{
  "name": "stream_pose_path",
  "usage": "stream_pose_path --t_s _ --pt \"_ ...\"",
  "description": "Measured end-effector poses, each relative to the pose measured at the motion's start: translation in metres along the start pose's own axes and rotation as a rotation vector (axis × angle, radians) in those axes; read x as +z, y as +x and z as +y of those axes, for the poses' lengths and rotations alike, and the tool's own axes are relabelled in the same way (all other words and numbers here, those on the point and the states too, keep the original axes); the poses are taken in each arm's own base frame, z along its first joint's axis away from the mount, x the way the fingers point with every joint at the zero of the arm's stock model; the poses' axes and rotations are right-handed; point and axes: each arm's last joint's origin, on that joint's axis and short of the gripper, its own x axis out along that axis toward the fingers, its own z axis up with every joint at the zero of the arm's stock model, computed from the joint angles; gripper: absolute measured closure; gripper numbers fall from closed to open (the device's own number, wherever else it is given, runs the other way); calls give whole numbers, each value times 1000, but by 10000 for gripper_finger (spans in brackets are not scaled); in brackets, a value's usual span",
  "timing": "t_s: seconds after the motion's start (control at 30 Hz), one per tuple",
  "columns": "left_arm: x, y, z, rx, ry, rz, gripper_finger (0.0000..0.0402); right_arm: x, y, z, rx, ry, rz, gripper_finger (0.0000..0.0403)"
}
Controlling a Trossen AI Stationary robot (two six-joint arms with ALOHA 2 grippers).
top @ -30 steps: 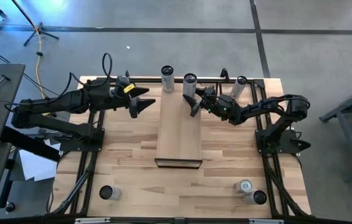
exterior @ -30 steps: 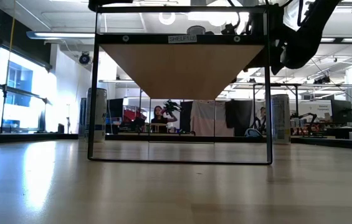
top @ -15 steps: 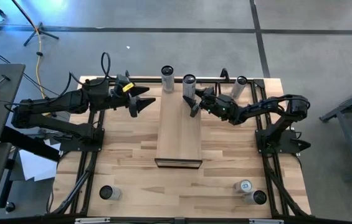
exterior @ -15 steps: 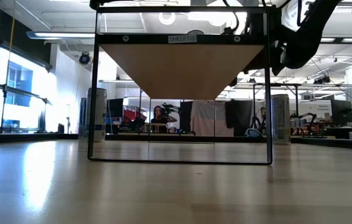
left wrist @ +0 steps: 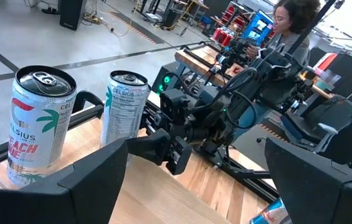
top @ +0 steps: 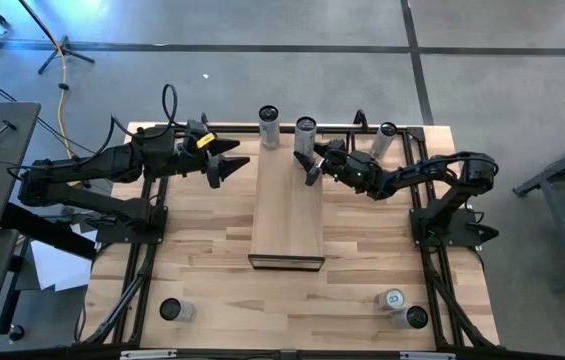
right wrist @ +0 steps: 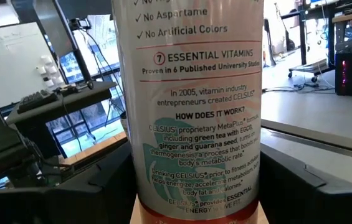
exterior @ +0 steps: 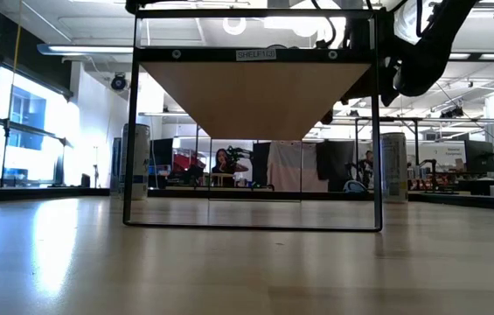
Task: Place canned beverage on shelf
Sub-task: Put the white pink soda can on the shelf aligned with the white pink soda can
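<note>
The shelf (top: 287,215) is a long pale board raised over the table's middle. A white Celsius can (top: 305,128) stands upright at its far end, and it also shows in the left wrist view (left wrist: 123,112). My right gripper (top: 308,165) is shut on it, reaching in from the right. A second can (top: 269,124) stands upright just left of it (left wrist: 35,124). My left gripper (top: 228,166) is open and empty, left of the shelf's far end. My right gripper holds the can's lower body (right wrist: 194,186) between its two fingers, one on each side. The fingers come level from the table's right side. The can stands upright. Whether its base rests on the shelf is hidden.
A third can (top: 386,140) stands on the table at the far right. Two cans (top: 402,308) are at the near right corner and one (top: 174,310) is at the near left. The shelf's black frame legs (exterior: 130,140) stand on the table. A person (left wrist: 288,25) is beyond the table.
</note>
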Motion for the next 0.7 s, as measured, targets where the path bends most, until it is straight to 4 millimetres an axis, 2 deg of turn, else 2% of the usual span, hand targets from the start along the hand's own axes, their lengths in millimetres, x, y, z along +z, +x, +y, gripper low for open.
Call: stream_pose_path --t_s 0.53,0.7 --pt "0 0 0 0 0 1 55 -1 0 2 54 -6 19 150" --pt "0 0 0 1 0 1 55 -1 0 2 49 -62 18 149"
